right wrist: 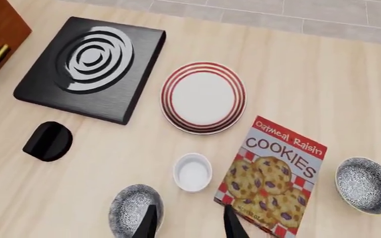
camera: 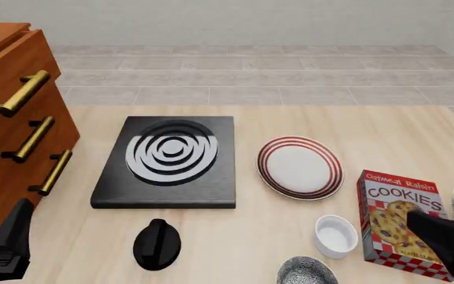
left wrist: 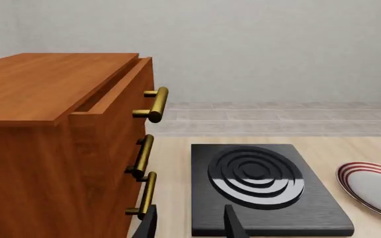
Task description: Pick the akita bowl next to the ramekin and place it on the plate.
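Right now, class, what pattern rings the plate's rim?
Thin red concentric rings on the white plate; right wrist view.

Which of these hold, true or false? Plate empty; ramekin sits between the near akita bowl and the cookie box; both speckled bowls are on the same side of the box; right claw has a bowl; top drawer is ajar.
1. The plate is empty. True.
2. The ramekin sits between the akita bowl and the cookie box. True.
3. Both speckled bowls are on the same side of the box. False: the second bowl lies on the box's far side, away from the ramekin.
4. The right claw holds a bowl. False: it is open and holds nothing.
5. The cabinet's top drawer is ajar. False: it is shut.
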Robot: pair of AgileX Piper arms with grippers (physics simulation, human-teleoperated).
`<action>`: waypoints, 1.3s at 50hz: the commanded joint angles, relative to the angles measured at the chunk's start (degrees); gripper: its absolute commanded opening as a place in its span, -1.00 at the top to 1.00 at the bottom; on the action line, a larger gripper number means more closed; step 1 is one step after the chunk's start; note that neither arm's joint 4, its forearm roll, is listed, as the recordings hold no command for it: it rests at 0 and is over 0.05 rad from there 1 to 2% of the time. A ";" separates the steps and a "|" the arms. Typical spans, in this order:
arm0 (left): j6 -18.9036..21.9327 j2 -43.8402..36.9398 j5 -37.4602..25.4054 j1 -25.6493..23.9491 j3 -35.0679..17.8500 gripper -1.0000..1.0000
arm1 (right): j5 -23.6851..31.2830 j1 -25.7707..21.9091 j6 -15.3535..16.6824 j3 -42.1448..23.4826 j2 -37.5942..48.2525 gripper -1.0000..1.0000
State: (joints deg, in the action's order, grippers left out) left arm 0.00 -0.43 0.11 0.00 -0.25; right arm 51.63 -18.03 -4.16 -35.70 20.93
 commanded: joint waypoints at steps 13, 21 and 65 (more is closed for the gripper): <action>0.00 0.00 0.00 0.00 0.00 -1.00 | 3.20 -2.53 -4.71 1.88 -1.50 -1.00; 0.00 0.00 0.00 0.00 0.00 -1.00 | 2.52 -3.94 -6.80 3.53 -1.65 -1.00; 0.00 0.00 0.00 0.00 0.00 -1.00 | -8.80 -9.70 -11.67 13.24 6.46 -1.00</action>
State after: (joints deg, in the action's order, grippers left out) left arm 0.00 -0.43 0.11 0.00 -0.25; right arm 45.79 -26.99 -15.76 -24.08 24.38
